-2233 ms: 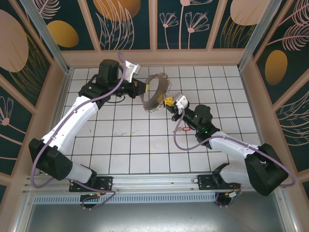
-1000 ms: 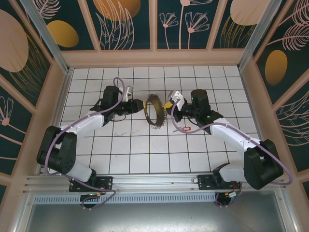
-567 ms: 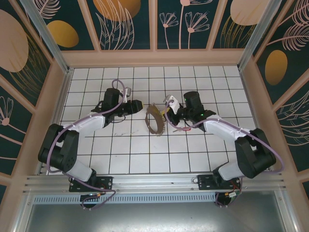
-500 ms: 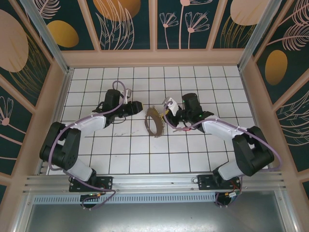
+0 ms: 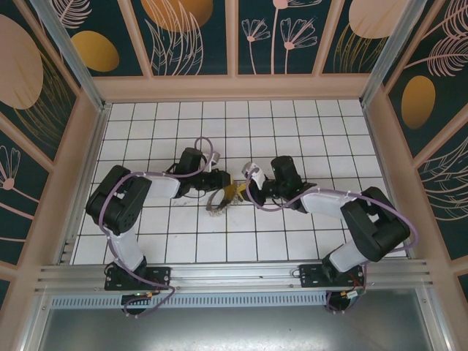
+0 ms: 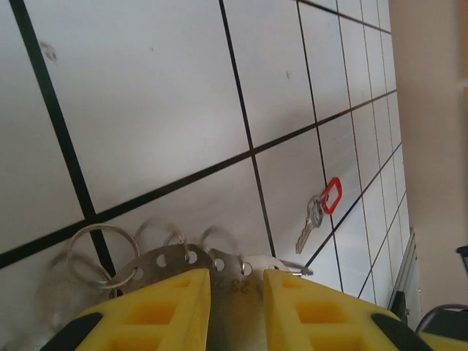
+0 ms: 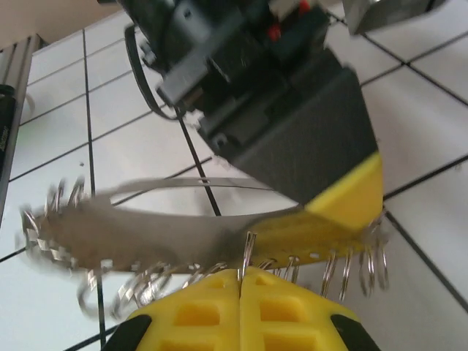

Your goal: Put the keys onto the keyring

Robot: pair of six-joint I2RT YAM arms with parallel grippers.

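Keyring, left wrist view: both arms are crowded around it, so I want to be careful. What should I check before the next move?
1. Left fingers straddle the keyring band: ok.
2. Left grip firm: cannot tell; the band fills the gap between them.
3. Right fingers closed: ok.
4. Right fingers pinching a small ring: cannot tell; one rises right at their seam.
5. Red-tagged key on the keyring: not ok; it lies loose on a tile, apart from the band.
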